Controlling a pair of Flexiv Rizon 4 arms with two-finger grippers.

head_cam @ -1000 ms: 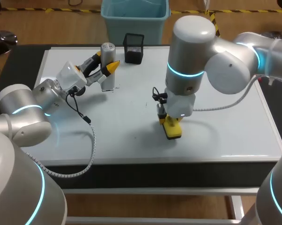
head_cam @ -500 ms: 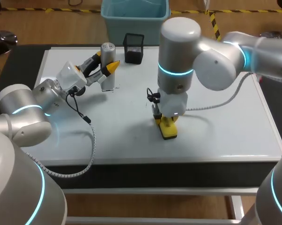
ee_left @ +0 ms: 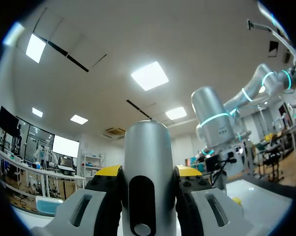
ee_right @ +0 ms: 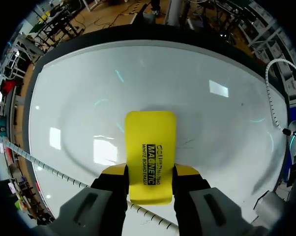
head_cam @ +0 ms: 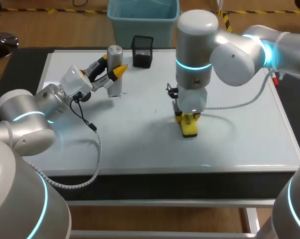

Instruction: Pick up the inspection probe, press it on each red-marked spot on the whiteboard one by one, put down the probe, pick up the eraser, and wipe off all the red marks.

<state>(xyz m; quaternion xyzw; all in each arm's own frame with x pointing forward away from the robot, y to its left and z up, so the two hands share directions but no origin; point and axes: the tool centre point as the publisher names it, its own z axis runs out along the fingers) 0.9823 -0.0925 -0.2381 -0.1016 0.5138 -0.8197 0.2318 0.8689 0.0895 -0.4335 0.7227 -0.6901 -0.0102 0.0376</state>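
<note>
Just left of the black mesh cup (head_cam: 142, 51), at the far edge of the whiteboard (head_cam: 239, 139): left hand (head_cam: 112, 65) pinching the silver probe (ee_left: 147, 162) from two sides, yellow tips tight against the barrel. Holds it upright, foot on the board or above it; cannot tell which from here. Probably a parking spot, chosen close to the cup and well away from the open middle of the board needed for wiping. Reads as holding the probe still while the right hand wipes.

Right of the cup and nearer the front edge of the board: right hand (ee_right: 150, 171), pointing straight down and pinching the yellow eraser (head_cam: 189, 126) by its two long sides. Presses the eraser flat against the board, long axis in line with the fingers. Likely held so for full contact of the wiping face and a broad strip per sweep.

Between cup and eraser, just left of the eraser: a few small dark specks on the board. No red marks to be found in the head view or the right wrist view; anything beneath the eraser hidden. On that showing, wiping apparently close to finished.

Beneath the whiteboard, a dark worktop (head_cam: 25, 64).
</note>
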